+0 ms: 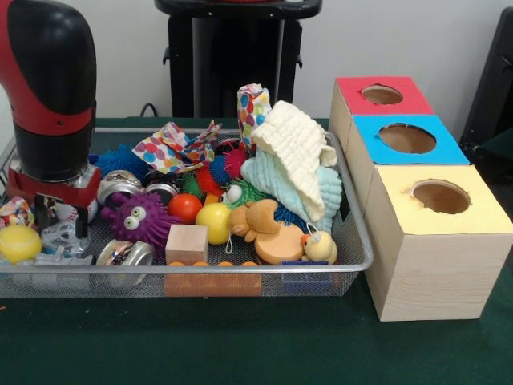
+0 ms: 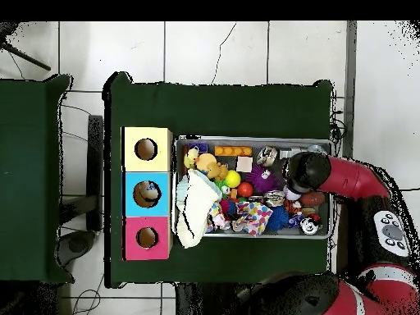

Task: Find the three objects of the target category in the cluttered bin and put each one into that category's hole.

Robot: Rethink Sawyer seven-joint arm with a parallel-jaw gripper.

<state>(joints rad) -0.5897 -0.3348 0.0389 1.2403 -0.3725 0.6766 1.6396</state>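
- The bin (image 1: pixel 353 261) is crammed with toys and cloths; the target category is not shown.
- The gripper (image 1: pixel 60 228) is lowered into the bin's end farthest from the boxes; its opening cannot be told.
- Red (image 1: pixel 383 95), blue (image 1: pixel 407 138) and yellow (image 1: pixel 439 196) boxes are lined beside the bin.

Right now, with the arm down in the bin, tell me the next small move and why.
Probably lift straight up a little. The gripper sits low at the bin's end farthest from the boxes, among a yellow ball and shiny metal pieces. Whether it holds anything is hidden, so rising would show that before heading toward the boxes.
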